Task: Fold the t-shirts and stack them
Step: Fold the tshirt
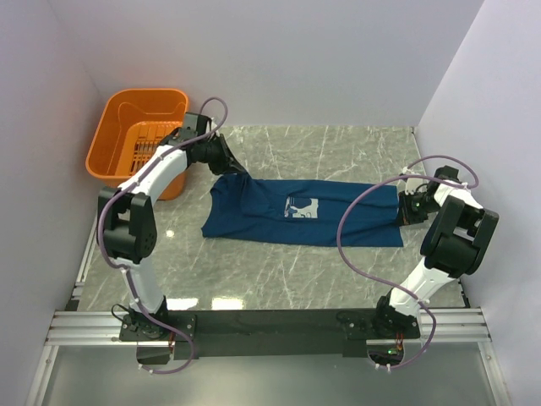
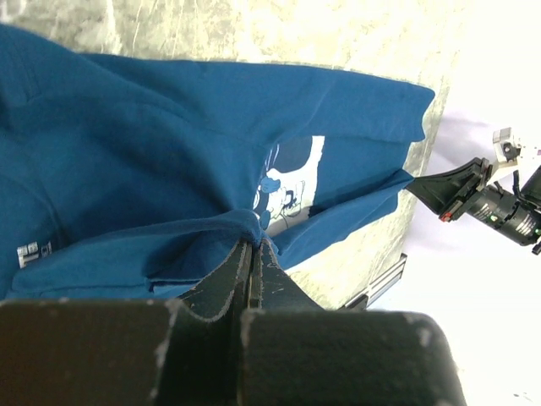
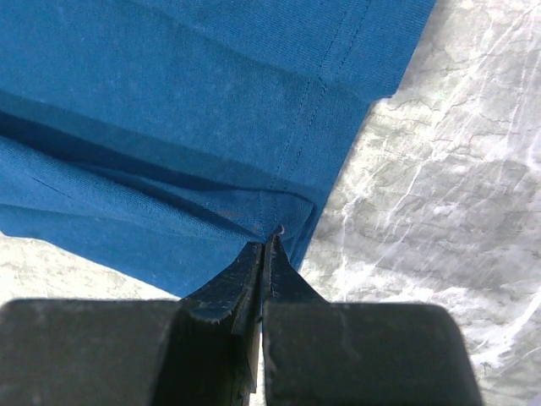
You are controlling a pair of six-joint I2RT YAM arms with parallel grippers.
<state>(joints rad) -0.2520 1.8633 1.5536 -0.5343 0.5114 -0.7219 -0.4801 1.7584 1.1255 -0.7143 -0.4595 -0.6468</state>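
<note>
The navy t-shirt (image 1: pixel 254 216) is lying stretched across the middle of the marble tabletop (image 1: pixel 338 152), print facing up. The left fingers (image 2: pixel 241 271) are pinching shut on a bunched fold at 1 end, while the right fingers (image 3: pixel 249 266) are clamping the stitched hem at the other. The cloth is looking soft, light and limp, so seamed edges are probably offering the surest hold. The orange basket (image 1: pixel 139 139) is crowding the left arm, while bare tabletop is lying on both long sides.

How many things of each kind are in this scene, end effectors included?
Dark navy-blue cotton t-shirt with pale chest print: 1
Orange plastic basket: 1
Black two-finger end effectors: 2, the left end effector and right end effector, each shut on the t-shirt
Total: 4
</note>
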